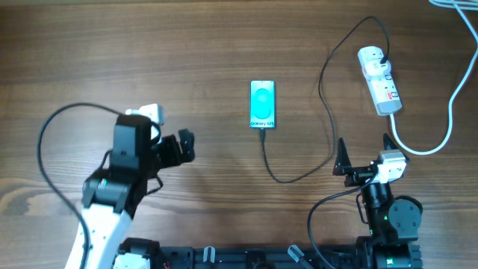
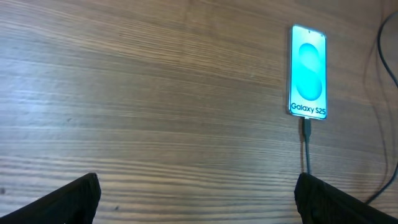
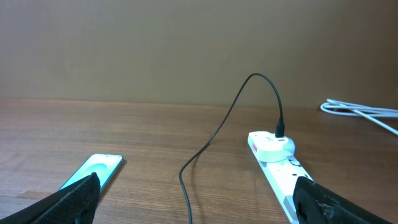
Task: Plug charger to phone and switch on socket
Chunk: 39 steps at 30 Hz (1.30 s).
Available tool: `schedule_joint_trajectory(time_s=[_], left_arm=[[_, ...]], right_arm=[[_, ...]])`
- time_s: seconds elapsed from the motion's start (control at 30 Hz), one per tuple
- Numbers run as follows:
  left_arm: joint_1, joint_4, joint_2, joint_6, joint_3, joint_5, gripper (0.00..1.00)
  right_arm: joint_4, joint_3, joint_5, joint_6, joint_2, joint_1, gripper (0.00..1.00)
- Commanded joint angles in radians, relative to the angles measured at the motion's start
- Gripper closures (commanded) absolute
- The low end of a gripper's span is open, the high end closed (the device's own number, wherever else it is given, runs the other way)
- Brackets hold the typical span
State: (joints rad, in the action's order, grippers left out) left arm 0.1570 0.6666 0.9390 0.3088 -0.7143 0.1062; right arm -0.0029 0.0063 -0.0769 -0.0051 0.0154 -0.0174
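Note:
The phone (image 1: 263, 104) lies flat mid-table, cyan screen lit, "Galaxy S25" at its near end; it shows in the left wrist view (image 2: 308, 71) and the right wrist view (image 3: 93, 171). The thin black charger cable (image 1: 328, 112) has its plug tip in the phone's near end (image 2: 306, 127), loops right and runs up to a white adapter in the socket (image 1: 379, 88), also seen in the right wrist view (image 3: 277, 165). My left gripper (image 1: 181, 146) is open and empty, left of the phone. My right gripper (image 1: 366, 153) is open and empty, near the socket's near end.
The socket's thick white cord (image 1: 448, 112) curves off the strip's near end and runs to the far right corner. A black cable (image 1: 52, 142) loops by the left arm. A black rail (image 1: 246, 258) runs along the front edge.

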Motion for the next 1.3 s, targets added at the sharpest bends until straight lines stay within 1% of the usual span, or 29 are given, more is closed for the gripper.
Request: schedule_joint_trajectory(time_s=[0.0,0.17,0.33,0.5,0.67,0.83,1.1,1.27], left_arm=[[-0.026,-0.005,-0.115,-0.009,0.055,0.016,0.00],[-0.026,-0.025,-0.259,-0.015,0.128,0.011,0.00],[-0.026,-0.131,-0.376,-0.017,0.258,0.012,0.00],[-0.026,-0.234,-0.438,-0.016,0.359,0.017,0.00],[-0.026,-0.317,-0.480,-0.016,0.417,0.016,0.00],[-0.026,-0.320,-0.590,-0.016,0.448,0.028,0.00],[-0.026,-0.321,-0.853,-0.016,0.553,0.027,0.00],[-0.047,-0.353,-0.932,-0.016,0.610,0.027,0.00]], right_arm=[[0.003,-0.001,0.013,0.006,-0.012,-0.001,0.00],[0.003,-0.001,0.013,0.005,-0.012,-0.001,0.00],[0.003,-0.001,0.013,0.005,-0.012,-0.001,0.00],[0.003,-0.001,0.013,0.005,-0.012,-0.001,0.00],[0.003,-0.001,0.013,0.005,-0.012,-0.001,0.00],[0.003,-0.001,0.013,0.005,-0.012,-0.001,0.00],[0.003,-0.001,0.013,0.006,-0.012,-0.001,0.00],[0.003,-0.001,0.013,0.005,-0.012,-0.001,0.00]])
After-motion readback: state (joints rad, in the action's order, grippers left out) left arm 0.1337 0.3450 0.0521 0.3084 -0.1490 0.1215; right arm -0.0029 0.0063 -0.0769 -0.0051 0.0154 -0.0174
